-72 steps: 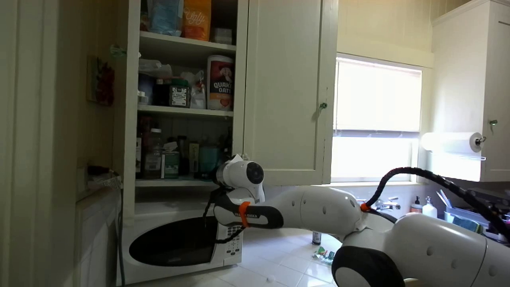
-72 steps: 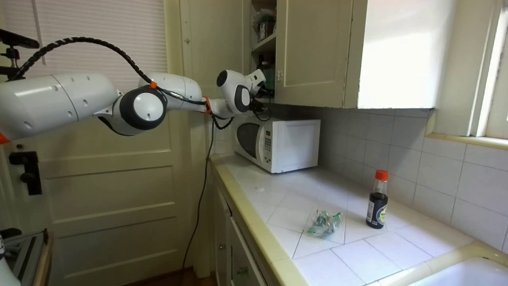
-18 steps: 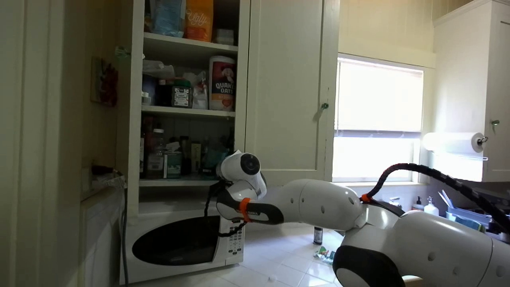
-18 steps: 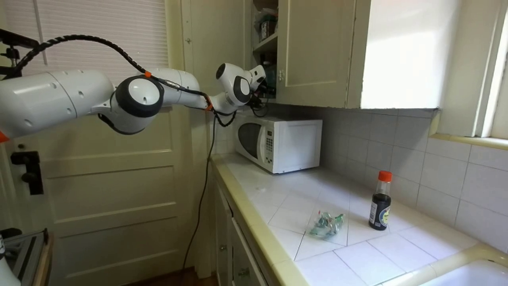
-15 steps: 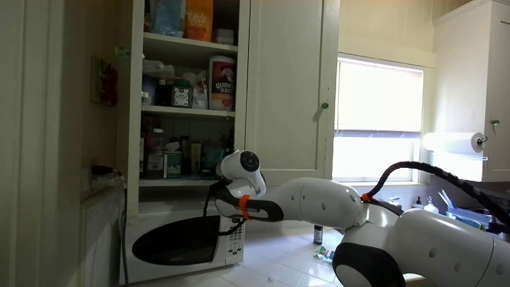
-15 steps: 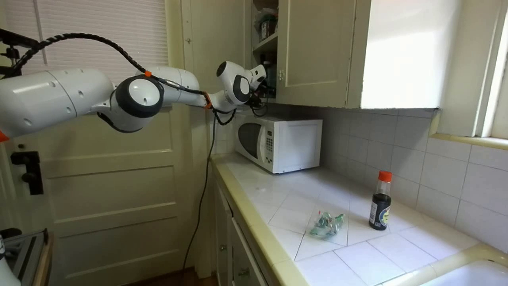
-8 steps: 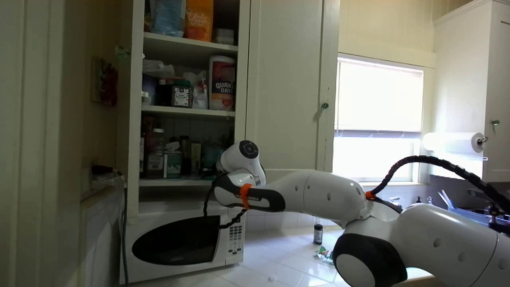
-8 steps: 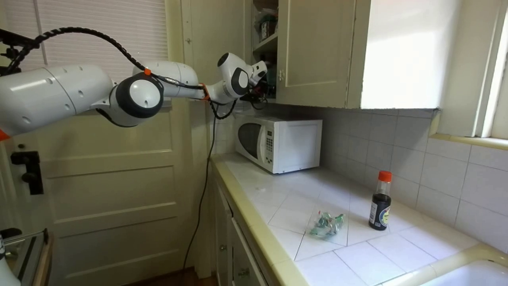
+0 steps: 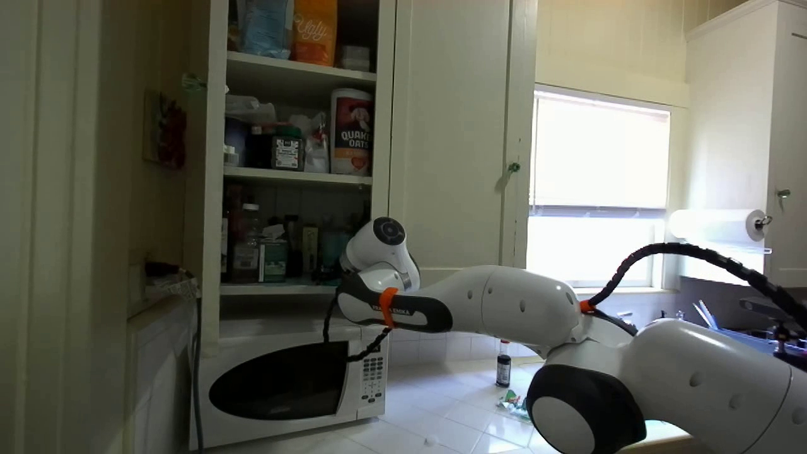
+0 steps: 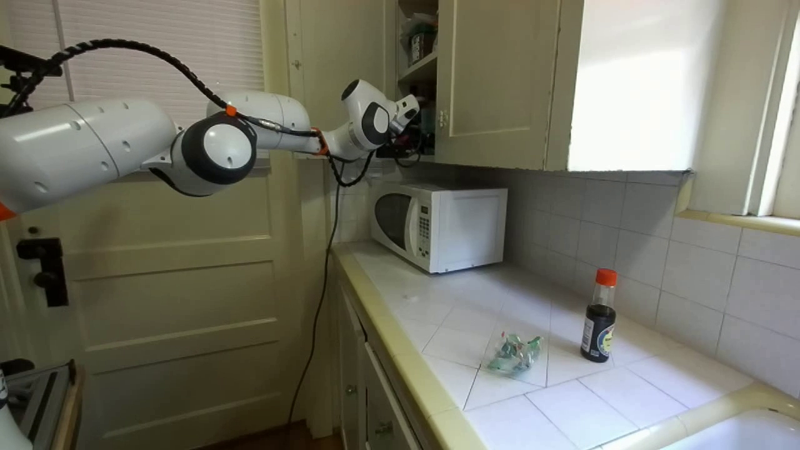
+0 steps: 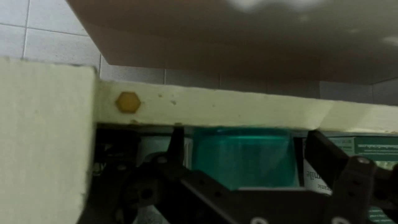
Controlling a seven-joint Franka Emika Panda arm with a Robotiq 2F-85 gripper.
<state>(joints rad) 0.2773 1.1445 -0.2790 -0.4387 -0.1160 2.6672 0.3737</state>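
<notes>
Across my screens the wall cupboard (image 9: 451, 135) is the biggest thing, its loaded shelves (image 9: 299, 176) exposed at one end. Beneath it I have the white tiled tabletop (image 10: 450, 312), trimmed in yellow along its front. My arm (image 9: 529, 302) stretches toward the cupboard, its wrist end raised at the lowest bay and hiding part of it in an exterior view. On the tabletop, under the cupboard, sits the white microwave (image 10: 469, 231), its dark window facing out. The lowest shelf (image 11: 248, 107) shows me a pale, chipped front edge in the wrist view, which comes upside down, so the things standing on it seem to hang. One shelf higher, an oats canister (image 9: 351, 135) stands upright.

I have the tool (image 11: 245, 141) at that lowest shelf with its fingers (image 11: 176, 144) spread wide, one to either side of the teal container (image 11: 242, 158), a narrow gap showing at each. Nothing is pinched; how far the fingers reach along it in depth I cannot tell. The teal container itself stands on that shelf, between the fingers. Beyond one finger I can make out a green-and-white box (image 11: 377, 149), partly covered. Back on the tabletop, a dark bottle (image 10: 598, 331) with a red cap stands upright, and near it lies a crumpled clear and green packet (image 10: 515, 355). The smallest thing I can pick out is a yellow hexagonal spot (image 11: 128, 102) on the shelf's edge.
</notes>
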